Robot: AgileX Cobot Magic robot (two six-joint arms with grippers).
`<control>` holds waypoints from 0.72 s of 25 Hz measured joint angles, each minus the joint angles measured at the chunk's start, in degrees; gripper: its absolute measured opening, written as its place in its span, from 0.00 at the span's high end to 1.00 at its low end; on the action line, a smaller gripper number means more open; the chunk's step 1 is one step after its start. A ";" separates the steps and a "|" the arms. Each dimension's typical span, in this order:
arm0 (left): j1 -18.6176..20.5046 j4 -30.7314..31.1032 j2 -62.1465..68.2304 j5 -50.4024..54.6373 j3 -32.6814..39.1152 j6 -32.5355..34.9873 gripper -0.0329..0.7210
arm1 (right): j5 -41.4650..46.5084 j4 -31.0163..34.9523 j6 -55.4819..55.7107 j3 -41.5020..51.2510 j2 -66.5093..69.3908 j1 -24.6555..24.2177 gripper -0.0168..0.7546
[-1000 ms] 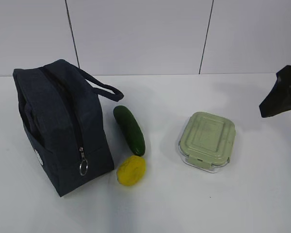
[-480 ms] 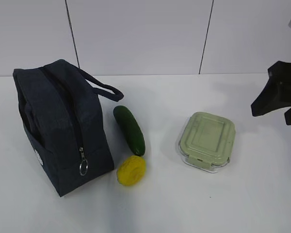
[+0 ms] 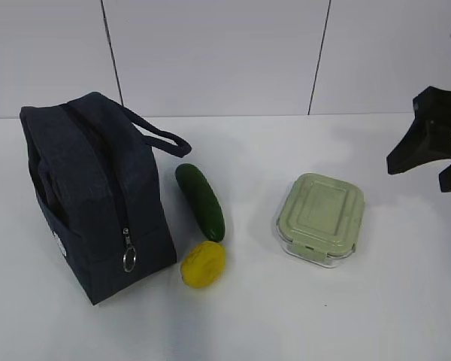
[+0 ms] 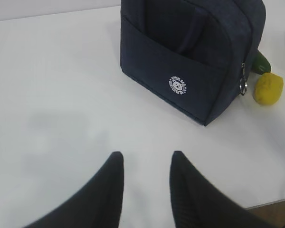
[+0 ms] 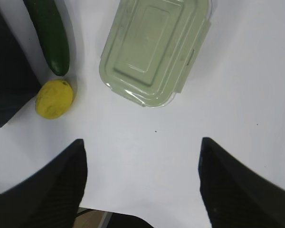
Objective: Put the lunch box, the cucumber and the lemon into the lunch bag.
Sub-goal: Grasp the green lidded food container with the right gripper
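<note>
Ext. view: bag (image 3: 98, 195) is stood zipped on table (image 3: 286, 316); cucumber (image 3: 200, 201), lemon (image 3: 203, 264) lie just right of bag, box (image 3: 320, 218) further right, right hand (image 3: 436, 162) beyond it, raised.
L wrist: left hand (image 4: 146, 164) is seen partly spread, empty, near bag.
R wrist: right hand is seen spread wide, empty, right of bag.

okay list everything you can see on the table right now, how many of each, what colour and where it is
lunch bag: one, dark navy, standing at the left, zipper shut
cucumber: one, dark green, lying just right of the bag
lemon: one, yellow, at the cucumber's near end
lunch box: one, clear with pale green lid, right of centre
table: one, white
right gripper: one, black, open, above the table's right edge, holding nothing
left gripper: one, black, open, empty, facing the bag
</note>
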 joint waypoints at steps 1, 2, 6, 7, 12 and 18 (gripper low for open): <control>0.00 0.00 0.00 0.00 0.00 0.00 0.63 | -0.16 0.00 0.31 0.00 0.00 0.00 0.26; 0.00 0.00 0.00 0.00 0.00 0.00 0.63 | -0.16 0.09 0.31 0.00 0.00 0.00 0.26; 0.00 0.00 0.00 0.00 0.00 0.00 0.63 | -0.24 0.09 0.53 0.00 0.00 0.00 0.26; 0.00 0.00 0.00 0.00 0.00 0.00 0.63 | -0.24 0.09 0.53 0.00 0.00 0.00 0.26; 0.00 0.00 0.00 0.00 0.00 0.00 0.63 | -0.24 0.09 0.65 0.00 0.93 0.00 0.26; 0.00 0.00 0.00 0.00 0.00 0.00 0.63 | -1.11 0.09 0.65 0.00 2.76 0.00 0.26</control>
